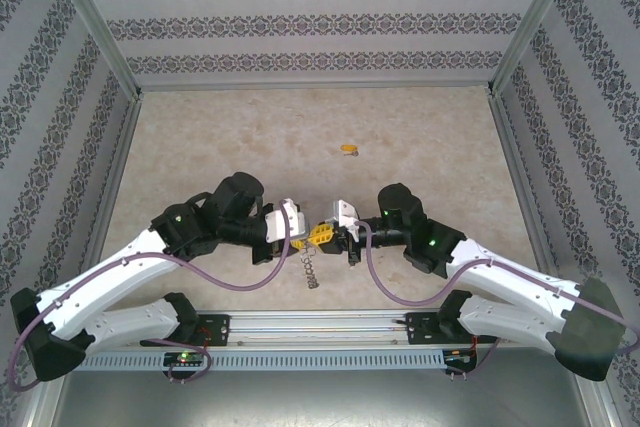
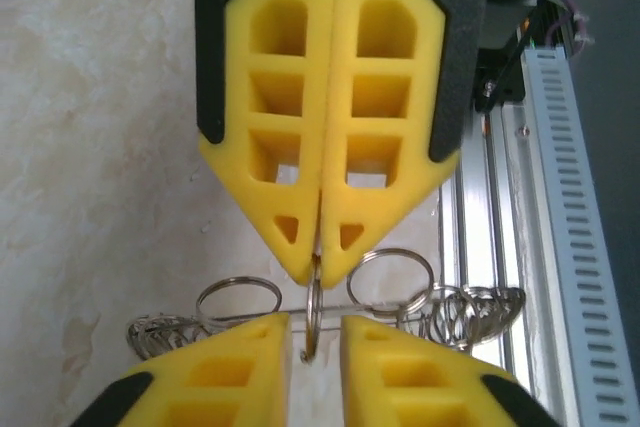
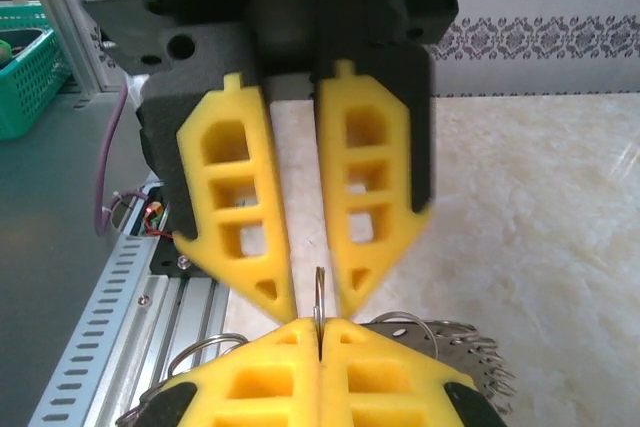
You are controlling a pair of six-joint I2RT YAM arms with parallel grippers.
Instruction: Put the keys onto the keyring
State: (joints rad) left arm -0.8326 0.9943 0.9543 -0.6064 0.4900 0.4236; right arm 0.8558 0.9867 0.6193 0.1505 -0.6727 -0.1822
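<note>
Right fingers are clamped on the keyring [image 2: 313,322], edge-on; left fingers are parted around its rim. Key [image 1: 347,148] lies on the table [image 1: 250,137] well beyond both, looks slightly nearer the right arm.

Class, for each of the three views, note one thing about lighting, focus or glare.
Top external: even, soft light, only faint shadows on the table; the key is a tiny speck without detail. Left wrist: the left gripper and the keyring are sharp, the table looks washed pale. Right wrist: the right gripper is crisp, the wallpaper behind it softer.
</note>
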